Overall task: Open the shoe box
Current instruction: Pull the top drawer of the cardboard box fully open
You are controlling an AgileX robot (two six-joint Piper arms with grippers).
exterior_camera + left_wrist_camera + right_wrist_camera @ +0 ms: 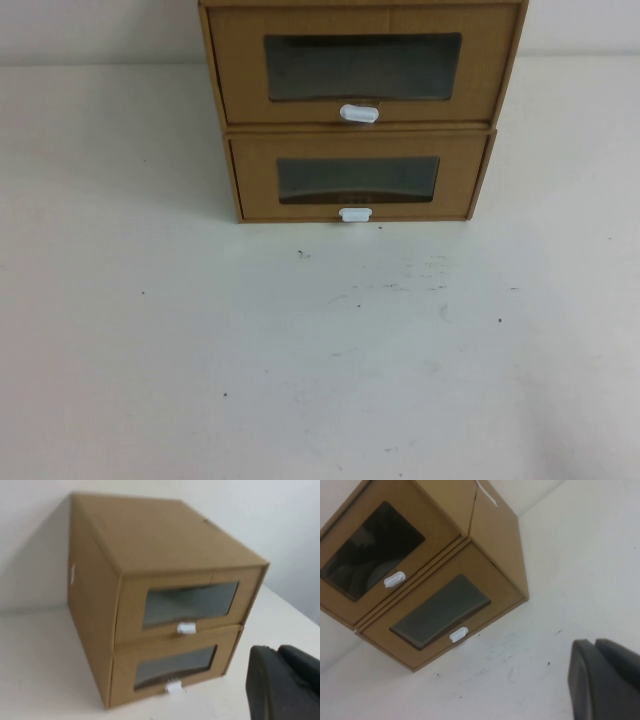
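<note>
Brown cardboard shoe box (400,135) stands at the far edge of a white table (300,360), backed against a pale wall (90,30), in the raised camera's view. The box is built as two drawers, one stacked on the other. The upper drawer (300,110) and the lower drawer (260,185) both appear pushed fully in, though the steep angle makes a small gap hard to rule out. Each front carries a dark window, the upper window (363,66) and the lower window (357,180), with a small white pull tab centred beneath it: the upper tab (358,113) and the lower tab (355,215), the latter sitting just above the tabletop. Faint dark specks and scuffs mark the table in front of the box.

Neither arm shows from above. The left gripper (282,680) shows only in its own wrist camera as a dark shape above the table, well apart from the box front; whether it is released or clenched cannot be told. The right gripper (602,677) hangs likewise over the scuffed tabletop, clear of the lower drawer, clenched on nothing.
</note>
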